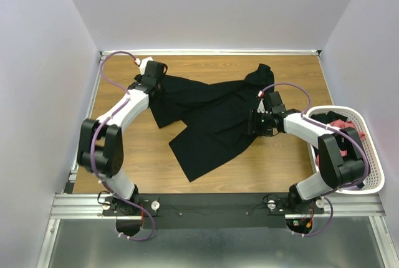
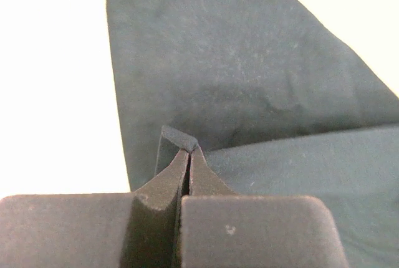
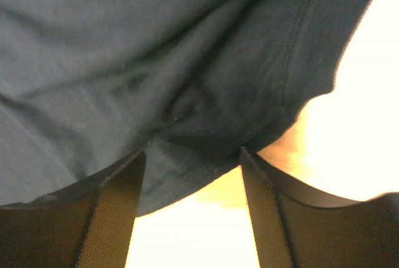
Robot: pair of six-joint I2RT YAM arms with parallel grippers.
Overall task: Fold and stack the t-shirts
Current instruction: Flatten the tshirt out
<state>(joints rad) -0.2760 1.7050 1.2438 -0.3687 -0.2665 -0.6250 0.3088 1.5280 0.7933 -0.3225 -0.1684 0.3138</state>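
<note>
Closed jaws are seen on the left gripper [image 2: 188,153]: its two dark pads [image 2: 163,184] are pressed together, and a small fold at the edge of the black t-shirt [image 2: 249,81] is pinched at their tips, with the rest of the cloth spread out beyond them. On the right gripper [image 3: 192,154] the jaws are held wide apart, and its two fingers [image 3: 118,212] are set either side of a hemmed edge of the same shirt, which lies between them without being clamped. From above, the left gripper is found at the far left corner of the shirt, close to the far edge of the wooden table [image 1: 143,156], and the right gripper at the shirt's right side, pointed to the left. The left arm [image 1: 128,109] is raised from its base at the near left, bent sharply at a high elbow, and stretched far and to the right along its white forearm. The right arm [image 1: 305,128] is raised from the near right, bent at an elbow that hangs over the white mesh basket [image 1: 374,168], and reached leftward low over the table. The black t-shirt is laid loosely across the middle of the table, rumpled and unfolded, with one long flap trailing toward the near left. Salmon-red t-shirts [image 1: 340,123] are seen bunched inside the basket at the right edge of the table.
</note>
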